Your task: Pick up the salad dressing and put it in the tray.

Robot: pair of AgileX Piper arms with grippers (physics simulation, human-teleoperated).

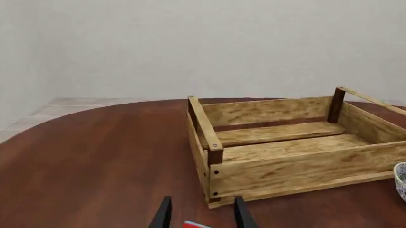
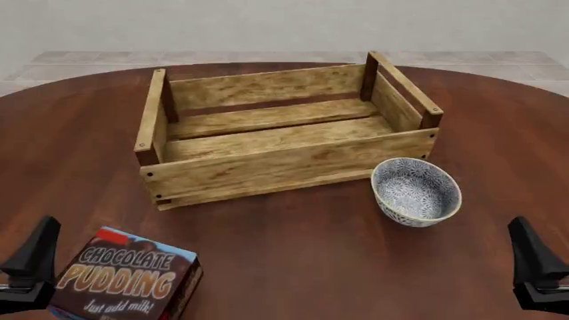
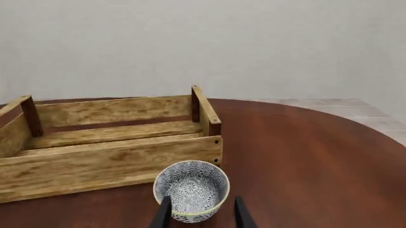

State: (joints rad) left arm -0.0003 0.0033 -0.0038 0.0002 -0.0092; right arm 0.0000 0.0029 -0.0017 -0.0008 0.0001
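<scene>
looking for the salad dressing comes first, and no view shows it; no white bottle with a green cap stands on the table, in the tray or beside it, so which way it lies from either tool, how its long axis runs and which arm is nearer cannot be told from here; the tray sits toward the far middle of the table, its slatted floor bare, long side across the front view; the bowl rests just beside the tray's near right corner, and the chocolate pudding box lies at the near left, just beside the left tool; the right tool hangs at the near right, well apart from the bowl in the front view; in the left wrist view the left tool shows two dark fingers set apart with nothing between them but a red sliver of the box edge below, so it looks parted and empty; the right tool likewise shows parted fingers, holding nothing, aimed over the bowl toward the tray; my judgement is that the bottle must be found before any reach is chosen.
</scene>
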